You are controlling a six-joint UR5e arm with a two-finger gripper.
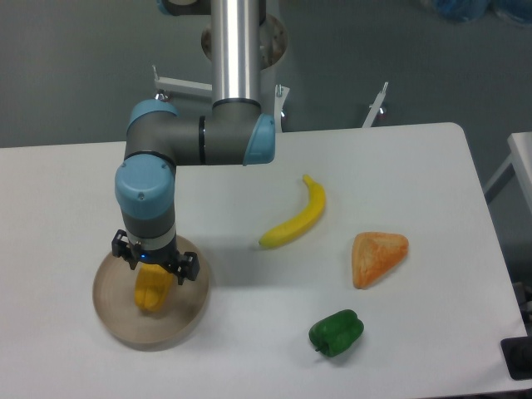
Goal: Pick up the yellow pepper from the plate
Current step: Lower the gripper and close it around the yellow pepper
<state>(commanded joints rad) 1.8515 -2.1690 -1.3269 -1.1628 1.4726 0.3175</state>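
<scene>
The yellow pepper (pixel 152 293) sits over the middle of the round beige plate (pixel 112 312) at the front left of the table. My gripper (pixel 155 274) points straight down, directly over the pepper and several centimetres above its top. The black fingers are open, not closed on the pepper. The pepper rests on the plate.
A long curved yellow banana (pixel 296 218) lies mid-table. An orange triangular wedge (pixel 377 256) lies to its right. A green pepper (pixel 336 332) sits near the front edge. The table's right edge is near the wedge.
</scene>
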